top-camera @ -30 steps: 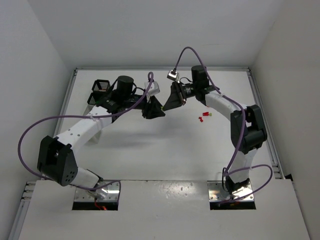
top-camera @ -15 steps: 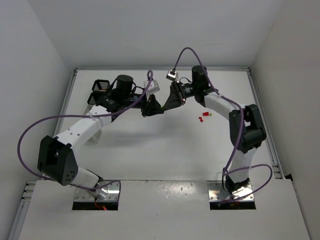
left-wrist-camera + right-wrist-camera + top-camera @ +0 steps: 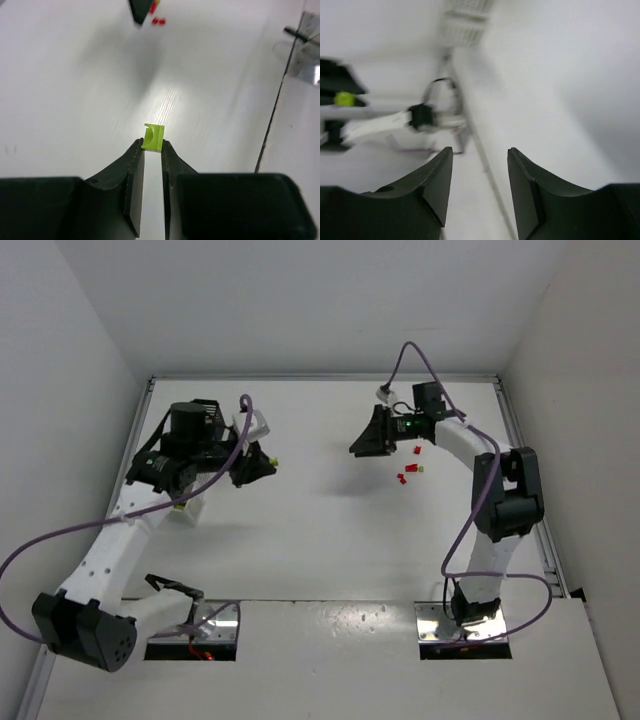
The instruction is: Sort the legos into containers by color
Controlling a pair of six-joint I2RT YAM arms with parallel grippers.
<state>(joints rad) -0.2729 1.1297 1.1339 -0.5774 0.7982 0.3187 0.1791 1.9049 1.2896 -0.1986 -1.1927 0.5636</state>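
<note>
Pulls left gripper (image 3: 264, 463) back leftward from the centre, lego (image 3: 153, 137) pinched; draws right gripper (image 3: 356, 447) off rightward.

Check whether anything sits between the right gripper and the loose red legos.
Nothing visible does. The right gripper, open and empty, hangs beside the red legos, with only bare table between them.

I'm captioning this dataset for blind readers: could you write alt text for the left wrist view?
The left tool pinches a small yellow-green lego at its tip, above the white table. A few red legos lie far off near the top edge.
</note>
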